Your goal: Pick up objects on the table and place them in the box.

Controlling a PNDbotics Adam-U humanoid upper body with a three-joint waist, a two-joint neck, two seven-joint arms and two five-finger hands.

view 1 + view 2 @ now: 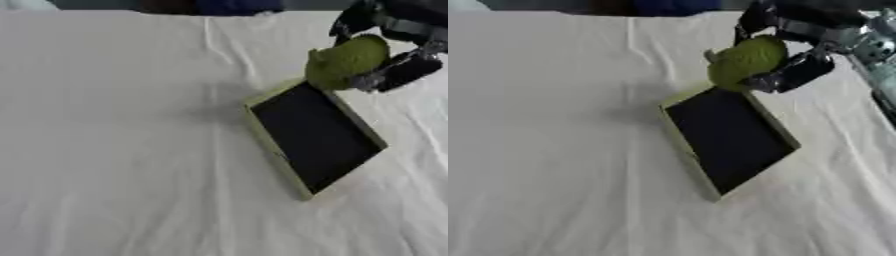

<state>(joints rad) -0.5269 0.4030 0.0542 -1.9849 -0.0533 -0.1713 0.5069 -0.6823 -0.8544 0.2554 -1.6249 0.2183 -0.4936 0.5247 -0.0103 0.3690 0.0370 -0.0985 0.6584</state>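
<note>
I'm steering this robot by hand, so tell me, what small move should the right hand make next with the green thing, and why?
Probably ease the right hand a little toward the box's middle, then lower. The green thing, held in its curled fingers, hangs over the box's far corner, partly past the rim, so letting go here might drop it outside.

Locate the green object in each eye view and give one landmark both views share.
Left eye view: the green object sits upper right, held in the right hand, above the box's far corner.
Right eye view: it shows upper centre-right, same hold.
Shared landmark: the box, dark inside.
</note>
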